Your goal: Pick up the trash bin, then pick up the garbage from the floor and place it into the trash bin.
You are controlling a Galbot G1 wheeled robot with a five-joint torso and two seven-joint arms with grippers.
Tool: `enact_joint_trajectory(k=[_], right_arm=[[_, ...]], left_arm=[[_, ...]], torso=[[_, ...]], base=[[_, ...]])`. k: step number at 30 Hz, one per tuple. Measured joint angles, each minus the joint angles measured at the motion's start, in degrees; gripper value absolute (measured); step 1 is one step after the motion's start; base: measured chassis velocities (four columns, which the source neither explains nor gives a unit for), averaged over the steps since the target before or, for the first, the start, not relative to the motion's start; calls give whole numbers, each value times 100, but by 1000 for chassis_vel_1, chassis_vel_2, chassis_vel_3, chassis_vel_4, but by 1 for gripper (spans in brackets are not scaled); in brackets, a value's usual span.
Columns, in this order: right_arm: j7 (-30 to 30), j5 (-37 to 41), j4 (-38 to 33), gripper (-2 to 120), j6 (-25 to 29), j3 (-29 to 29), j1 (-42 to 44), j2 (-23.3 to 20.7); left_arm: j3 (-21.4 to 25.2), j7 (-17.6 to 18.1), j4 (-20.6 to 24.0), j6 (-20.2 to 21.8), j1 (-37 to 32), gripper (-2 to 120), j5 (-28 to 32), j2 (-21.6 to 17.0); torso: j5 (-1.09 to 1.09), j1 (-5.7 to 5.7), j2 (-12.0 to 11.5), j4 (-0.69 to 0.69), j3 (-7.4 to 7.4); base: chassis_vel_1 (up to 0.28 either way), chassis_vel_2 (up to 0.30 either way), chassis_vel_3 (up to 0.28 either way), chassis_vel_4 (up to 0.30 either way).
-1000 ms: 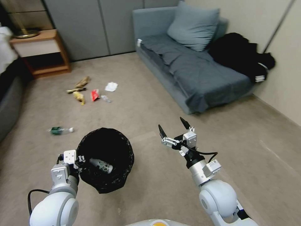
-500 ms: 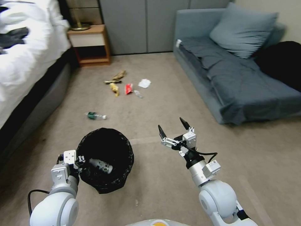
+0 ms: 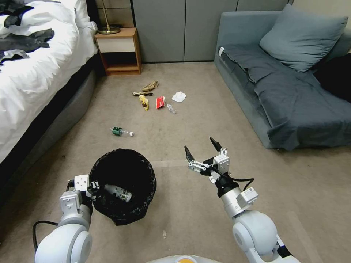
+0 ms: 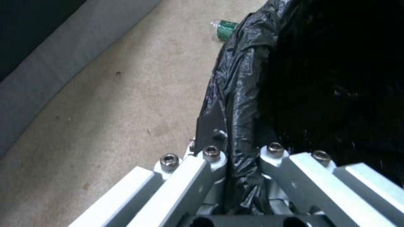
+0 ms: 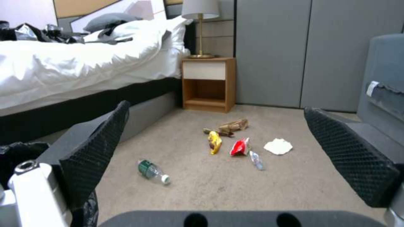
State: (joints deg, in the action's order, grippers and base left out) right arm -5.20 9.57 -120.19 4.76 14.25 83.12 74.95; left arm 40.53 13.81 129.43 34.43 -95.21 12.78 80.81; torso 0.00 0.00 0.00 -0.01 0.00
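Bin in my left grip, litter swung round to face me.

The trash bin (image 3: 123,184) hangs at my left side, mouth up, a clear bottle (image 3: 117,192) lying inside it; my left gripper (image 4: 235,157) is pinched onto its bag-wrapped rim. Over the last second the whole room has slid across my head view: that is me turning, not the litter moving. The green-labelled bottle (image 3: 121,132) now lies on the carpet (image 3: 204,120) just ahead of the bin, on its side, cap toward the sofa (image 3: 285,95), long axis running across my view. Beyond it sit the yellow wrapper (image 3: 144,102), red wrapper (image 3: 160,102), tissue (image 3: 178,96) and brown paper (image 3: 150,87). My right gripper (image 3: 200,149) hovers with jaws wide apart, empty, aimed at that litter.
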Motion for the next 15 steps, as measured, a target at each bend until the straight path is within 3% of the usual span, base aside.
enact_joint_trajectory(k=[15], right_arm=[[18, -12, -30, 100, -49, 10, 7, 0]], left_arm=[[5, 0, 7, -17, -11, 1, -6, 2]], torso=[[0, 0, 0, 1, 0]], base=[[0, 0, 0, 0]])
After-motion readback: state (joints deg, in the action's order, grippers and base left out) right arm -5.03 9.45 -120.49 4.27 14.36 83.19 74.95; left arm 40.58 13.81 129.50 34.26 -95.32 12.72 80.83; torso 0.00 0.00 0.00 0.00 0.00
